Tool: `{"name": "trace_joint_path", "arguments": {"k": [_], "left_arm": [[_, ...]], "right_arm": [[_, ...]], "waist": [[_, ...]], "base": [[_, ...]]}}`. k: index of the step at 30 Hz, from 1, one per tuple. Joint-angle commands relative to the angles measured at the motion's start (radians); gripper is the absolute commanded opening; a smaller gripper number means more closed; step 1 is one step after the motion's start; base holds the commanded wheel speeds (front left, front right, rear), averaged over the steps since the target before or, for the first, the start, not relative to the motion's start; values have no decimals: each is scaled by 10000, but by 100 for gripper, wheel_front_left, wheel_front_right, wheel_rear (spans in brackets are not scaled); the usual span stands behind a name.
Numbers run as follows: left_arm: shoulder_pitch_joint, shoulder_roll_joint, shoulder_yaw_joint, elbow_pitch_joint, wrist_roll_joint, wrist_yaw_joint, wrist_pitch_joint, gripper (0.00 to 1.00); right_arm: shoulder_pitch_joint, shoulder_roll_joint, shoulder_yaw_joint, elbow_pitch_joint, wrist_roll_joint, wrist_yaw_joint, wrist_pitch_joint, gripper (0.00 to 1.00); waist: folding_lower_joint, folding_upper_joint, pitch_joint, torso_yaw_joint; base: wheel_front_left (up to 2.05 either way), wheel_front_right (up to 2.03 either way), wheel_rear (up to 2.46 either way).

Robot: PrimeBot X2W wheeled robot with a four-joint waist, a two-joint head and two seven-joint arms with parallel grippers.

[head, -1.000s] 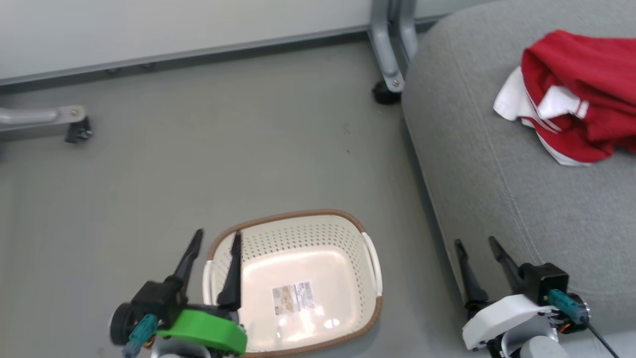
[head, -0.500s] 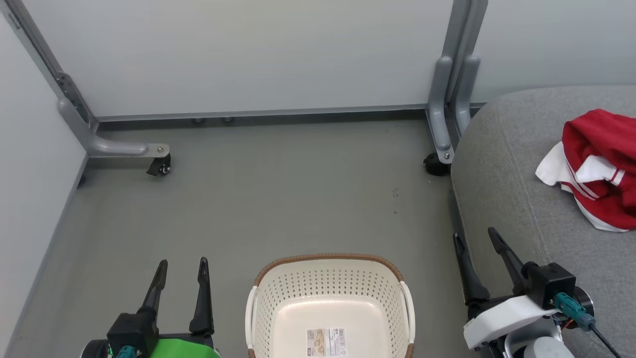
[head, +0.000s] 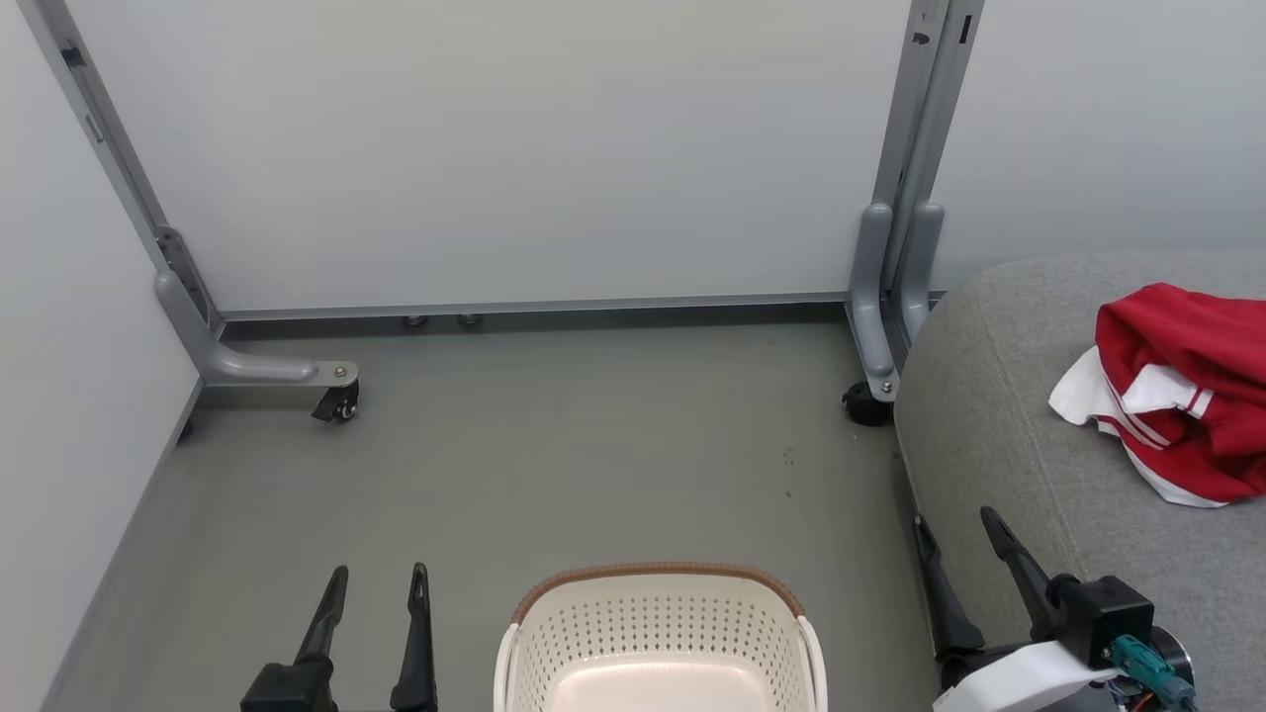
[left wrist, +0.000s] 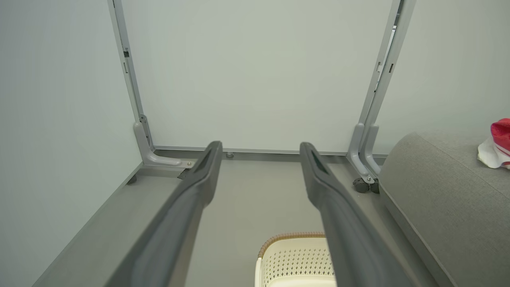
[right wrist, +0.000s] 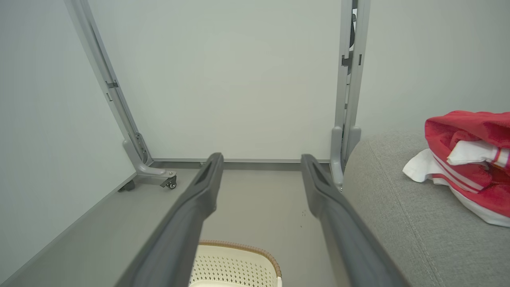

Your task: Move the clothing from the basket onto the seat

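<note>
1 heap of red clothing [head: 1182, 396], white-trimmed, lying on the grey seat [head: 989, 435], right of frame. 1 basket [head: 658, 633], bottom centre, its visible part bare. 2 hands, left hand [head: 381, 571] and right hand [head: 955, 518], both spread wide, holding nothing. Transfer not yet done.

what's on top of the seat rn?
Crumpled red clothing with white stripes and trim lies on the grey seat. Its folds hide whether that is one garment or two.

lab bay, wheeled partition panels [head: 534, 158]
</note>
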Motion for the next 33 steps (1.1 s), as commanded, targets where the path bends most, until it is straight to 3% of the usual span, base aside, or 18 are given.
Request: {"name": "trace_joint_path", "arguments": {"k": [1, 13, 14, 18, 33], "left_arm": [[217, 6, -4, 113, 114, 38, -4, 100], [267, 6, -76, 363, 318, 57, -5, 100], [201, -4, -101, 341, 240, 42, 0, 0], [193, -9, -82, 653, 77, 30, 62, 0], [-334, -7, 396, 645, -2798, -176, 798, 0]], "right_arm": [[137, -43, 4, 24, -63, -13, -29, 100], [227, 64, 70, 74, 4, -13, -29, 100], [96, 77, 71, 58, -15, 0, 0, 0], [137, 108, 58, 335, 154, 0, 57, 0], [-269, 154, -386, 340, 2925, -2, 800, 0]], "waist": [[1, 0, -91, -46], [1, 0, -189, -252], [1, 0, -194, -249], [1, 0, -181, -257], [1, 0, 6, -301]], "base": [[0, 0, 0], [0, 0, 0], [0, 0, 0], [0, 0, 0], [0, 0, 0]]}}
